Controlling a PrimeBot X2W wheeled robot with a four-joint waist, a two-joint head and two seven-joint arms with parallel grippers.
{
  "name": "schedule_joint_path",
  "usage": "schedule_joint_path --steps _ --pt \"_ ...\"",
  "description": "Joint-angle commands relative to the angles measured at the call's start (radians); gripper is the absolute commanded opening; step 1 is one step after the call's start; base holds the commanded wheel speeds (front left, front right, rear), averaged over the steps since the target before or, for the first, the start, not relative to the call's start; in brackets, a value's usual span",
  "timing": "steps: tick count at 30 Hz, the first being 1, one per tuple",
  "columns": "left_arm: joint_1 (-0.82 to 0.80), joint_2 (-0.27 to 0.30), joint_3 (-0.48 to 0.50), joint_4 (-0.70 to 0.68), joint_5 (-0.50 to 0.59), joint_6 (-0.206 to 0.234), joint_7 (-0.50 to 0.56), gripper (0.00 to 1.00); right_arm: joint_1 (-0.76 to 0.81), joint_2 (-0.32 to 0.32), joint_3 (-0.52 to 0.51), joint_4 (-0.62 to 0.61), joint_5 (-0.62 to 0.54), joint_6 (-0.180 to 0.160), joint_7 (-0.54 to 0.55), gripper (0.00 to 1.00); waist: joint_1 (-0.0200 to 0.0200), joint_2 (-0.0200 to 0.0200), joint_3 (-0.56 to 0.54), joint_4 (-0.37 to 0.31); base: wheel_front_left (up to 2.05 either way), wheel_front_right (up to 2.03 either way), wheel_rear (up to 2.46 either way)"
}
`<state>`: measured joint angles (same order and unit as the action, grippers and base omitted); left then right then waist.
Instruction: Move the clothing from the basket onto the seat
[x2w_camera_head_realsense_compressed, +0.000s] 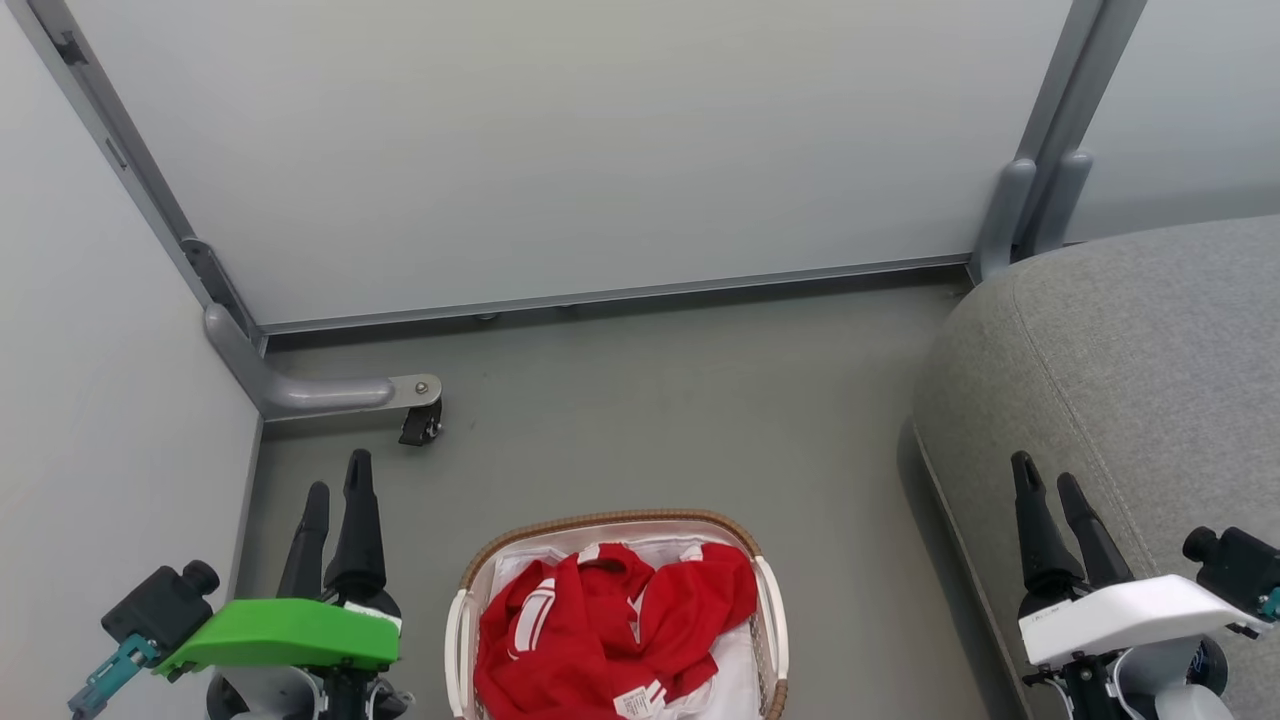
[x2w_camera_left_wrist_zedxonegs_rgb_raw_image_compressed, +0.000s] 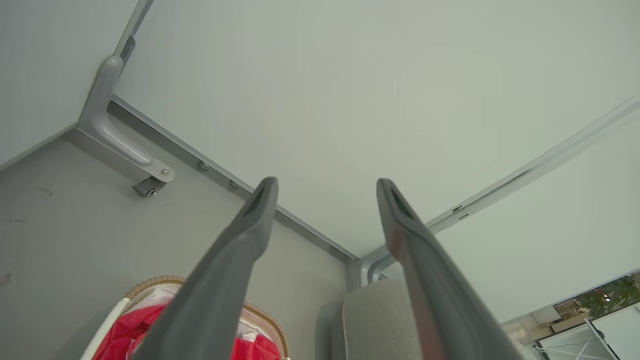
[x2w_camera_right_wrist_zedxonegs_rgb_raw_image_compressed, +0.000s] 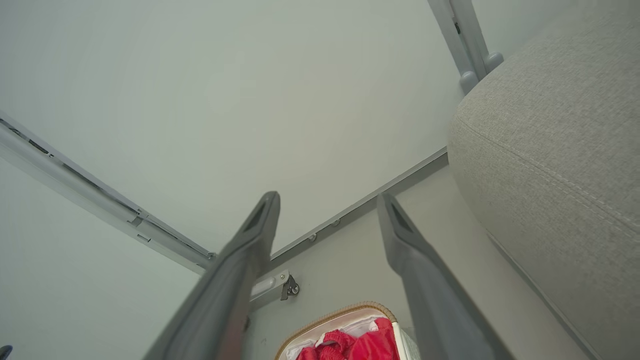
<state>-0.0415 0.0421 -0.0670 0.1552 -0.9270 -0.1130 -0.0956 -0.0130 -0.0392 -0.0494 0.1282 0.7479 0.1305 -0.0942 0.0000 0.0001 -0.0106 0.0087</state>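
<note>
Both the left gripper (x2w_camera_head_realsense_compressed: 338, 475) and right gripper (x2w_camera_head_realsense_compressed: 1045, 470) gape wide, empty. Clothing (x2w_camera_head_realsense_compressed: 610, 630) lies heaped in the basket (x2w_camera_head_realsense_compressed: 610, 520) on the floor (x2w_camera_head_realsense_compressed: 650, 400), the basket's near end cut off; the seat (x2w_camera_head_realsense_compressed: 1130, 350) runs off-frame.

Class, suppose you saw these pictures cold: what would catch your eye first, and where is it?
The bright red clothing stands out, heaped in the basket at the bottom centre of the head view. The big grey seat rises on the right side, and the left tool, open, with a vivid green cover, sits at lower left.
</note>
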Motion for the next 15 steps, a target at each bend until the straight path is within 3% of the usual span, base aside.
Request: schedule_joint_path --steps 1,15 --pt "0.002 0.006 -0.005 -0.015 0.034 0.006 -0.011 1.00 0.000 -0.007 0.005 -0.018 -0.039 0.000 -0.013 1.00 0.0000 -0.0001 0.000 0.000 0.00 0.00 0.00" --pt "0.012 0.008 -0.049 0.009 0.235 0.021 -0.051 1.00 0.013 -0.009 0.018 -0.020 -0.224 0.000 -0.052 1.00 0.0000 -0.0001 -0.002 0.006 0.00 0.00 0.00"
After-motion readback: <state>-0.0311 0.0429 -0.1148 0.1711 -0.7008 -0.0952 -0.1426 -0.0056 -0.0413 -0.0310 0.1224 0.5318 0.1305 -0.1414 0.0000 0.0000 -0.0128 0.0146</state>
